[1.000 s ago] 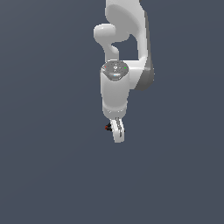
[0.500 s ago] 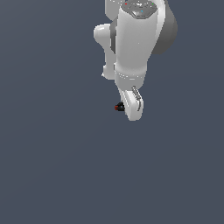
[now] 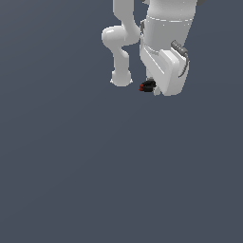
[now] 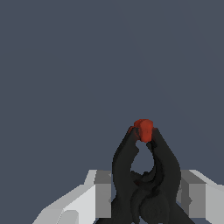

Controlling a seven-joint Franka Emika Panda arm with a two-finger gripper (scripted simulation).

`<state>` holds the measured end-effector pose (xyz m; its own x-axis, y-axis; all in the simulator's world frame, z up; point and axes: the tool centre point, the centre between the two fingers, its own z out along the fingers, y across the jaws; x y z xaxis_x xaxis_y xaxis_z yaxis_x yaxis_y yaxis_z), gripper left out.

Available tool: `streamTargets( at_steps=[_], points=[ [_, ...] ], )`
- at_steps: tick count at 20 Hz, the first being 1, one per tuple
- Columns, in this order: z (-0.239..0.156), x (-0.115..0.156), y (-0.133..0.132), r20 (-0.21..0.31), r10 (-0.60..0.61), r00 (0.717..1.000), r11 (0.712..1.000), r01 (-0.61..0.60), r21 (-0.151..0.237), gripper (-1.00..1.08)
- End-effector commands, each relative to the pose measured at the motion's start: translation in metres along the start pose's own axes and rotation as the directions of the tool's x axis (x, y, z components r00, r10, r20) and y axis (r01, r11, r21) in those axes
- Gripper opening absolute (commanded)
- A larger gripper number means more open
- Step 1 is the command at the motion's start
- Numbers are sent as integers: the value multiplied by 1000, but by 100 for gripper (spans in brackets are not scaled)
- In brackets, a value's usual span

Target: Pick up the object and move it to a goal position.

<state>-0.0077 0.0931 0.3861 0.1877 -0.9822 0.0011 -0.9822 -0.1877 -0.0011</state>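
Note:
The object is a small black clamp-like thing with two curved arms meeting at a red tip. In the wrist view it sits between the two white fingers of my gripper, which is shut on it. In the exterior view the object pokes out as a small black and red shape on the left side of the white hand, and my gripper is mostly hidden behind the hand's body. The object hangs above the grey floor and touches nothing else.
The white arm's links fill the upper middle of the exterior view. A plain dark grey ground lies all around, with no other objects in view.
The arm has swung upward and toward the exterior view's right, carrying the object with it. The hand now looks larger and closer to the camera. The grip on the object has held.

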Motion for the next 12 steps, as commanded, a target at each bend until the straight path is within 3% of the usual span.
streamTargets(
  at_steps=[1,12],
  points=[
    [-24,-10,2,0,0,1000,1000,0,-1,-100],
    [-80,-33,3,1,-2,1000,1000,2,-1,-100]
  ],
)
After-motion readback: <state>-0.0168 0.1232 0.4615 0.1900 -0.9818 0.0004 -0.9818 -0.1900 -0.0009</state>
